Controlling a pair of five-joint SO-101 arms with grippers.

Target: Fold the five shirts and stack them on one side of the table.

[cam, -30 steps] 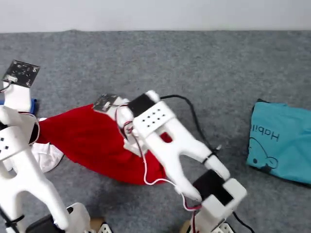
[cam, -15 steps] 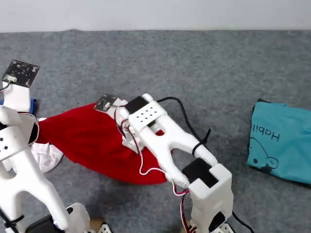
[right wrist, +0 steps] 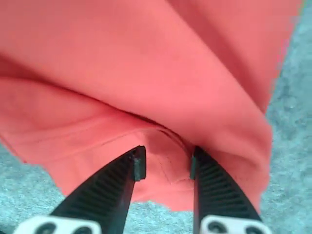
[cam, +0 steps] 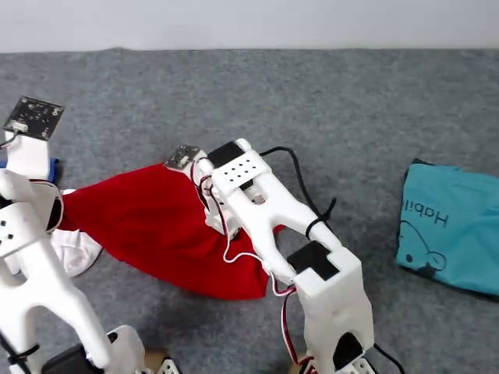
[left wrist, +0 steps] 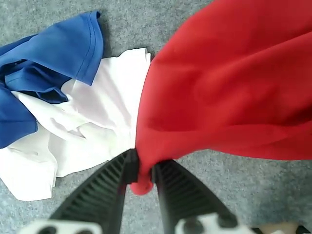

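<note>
A red shirt (cam: 148,230) lies spread across the grey table's near middle. In the left wrist view my left gripper (left wrist: 141,171) is shut on a bunched corner of the red shirt (left wrist: 229,92), at the shirt's left end. My right gripper (right wrist: 166,163) is open, its fingers (right wrist: 138,163) pressed down onto the red shirt (right wrist: 146,73) on either side of a fold near its hem. In the high view the right arm's wrist (cam: 226,183) hangs over the shirt's right part. A white shirt (left wrist: 92,122) and a blue shirt (left wrist: 48,68) lie crumpled beside the left gripper.
A folded teal shirt (cam: 452,226) lies at the table's right edge. The white shirt (cam: 76,253) sits under the left arm (cam: 31,234). A pale wall borders the table's far side, and bare grey table (cam: 312,109) stretches behind the arms.
The right arm has drawn its elbow in to the left, and its wrist has shifted slightly farther and right over the red shirt. The left arm has kept still.
</note>
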